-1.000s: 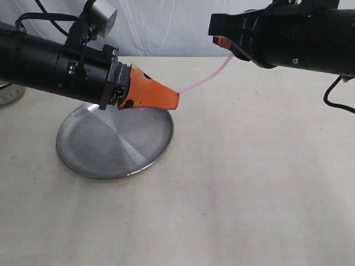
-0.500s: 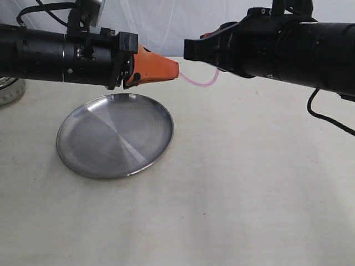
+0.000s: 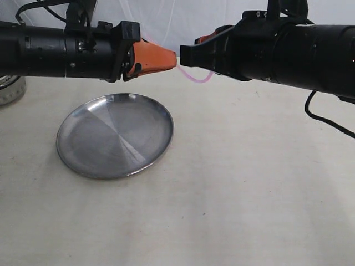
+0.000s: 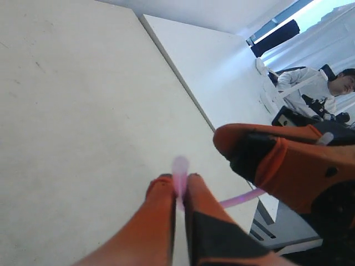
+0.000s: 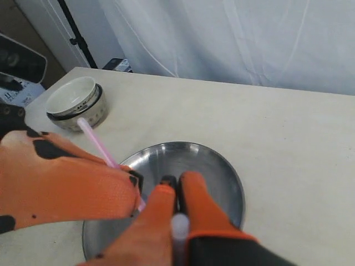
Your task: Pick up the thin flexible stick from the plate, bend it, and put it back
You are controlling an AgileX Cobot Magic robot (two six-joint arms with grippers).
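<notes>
The thin pink stick hangs in the air as a sagging U between my two grippers, above the table behind the silver plate. My left gripper is shut on one end; in the left wrist view that gripper pinches the stick, which curves off toward the right gripper. My right gripper is shut on the other end, its fingertips mostly hidden behind its black body. In the right wrist view that gripper holds the blurred stick end over the plate.
A white bowl with a dark band stands on the table beyond the plate, seen at the far left edge in the exterior view. A white curtain hangs behind the table. The table edge runs near the left gripper.
The left gripper rose from over the plate and both grippers came close together. The stick went from a nearly straight span to a tight sagging loop.
</notes>
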